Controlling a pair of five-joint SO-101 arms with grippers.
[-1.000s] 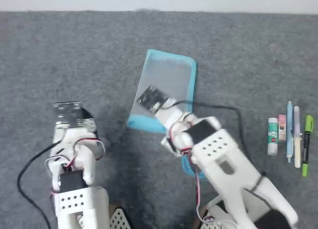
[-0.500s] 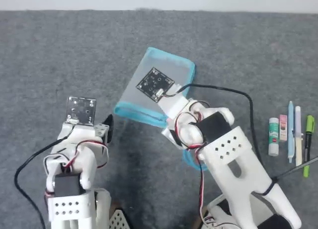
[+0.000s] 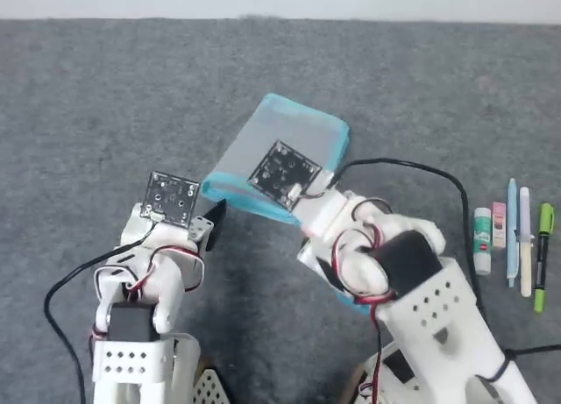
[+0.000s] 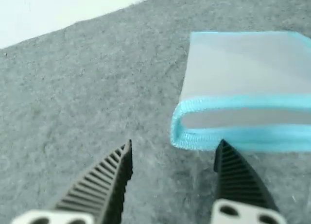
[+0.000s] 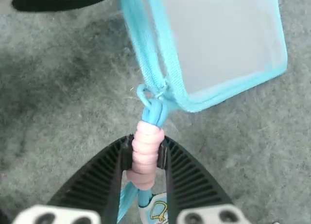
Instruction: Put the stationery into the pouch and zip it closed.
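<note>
The clear pouch [image 3: 307, 128] with light-blue trim lies on the grey carpet, turned at an angle. My right gripper [image 5: 145, 141] is shut on the pink beaded zip pull [image 5: 145, 158], whose blue cord runs to the slider [image 5: 146, 95] on the pouch's edge. Just short of the pouch's near corner [image 4: 182, 134], my left gripper [image 4: 175, 151] is open with nothing between its fingers; one black finger [image 3: 215, 218] sits beside that corner. The stationery lies in a row at the right: a glue stick [image 3: 480, 239], pink eraser [image 3: 498, 224], blue pen [image 3: 511, 233], pale pen [image 3: 524, 242] and green highlighter [image 3: 542, 255].
Grey carpet [image 3: 105, 97] covers the table up to a pale wall strip at the far edge. The right arm's black cable [image 3: 412, 167] loops over the carpet between the pouch and the stationery. Open carpet lies to the far left.
The left arm has moved forward and right until its gripper is at the pouch's near corner. The pouch has turned, its near corner swinging left, while the right arm holding the pull lifted.
</note>
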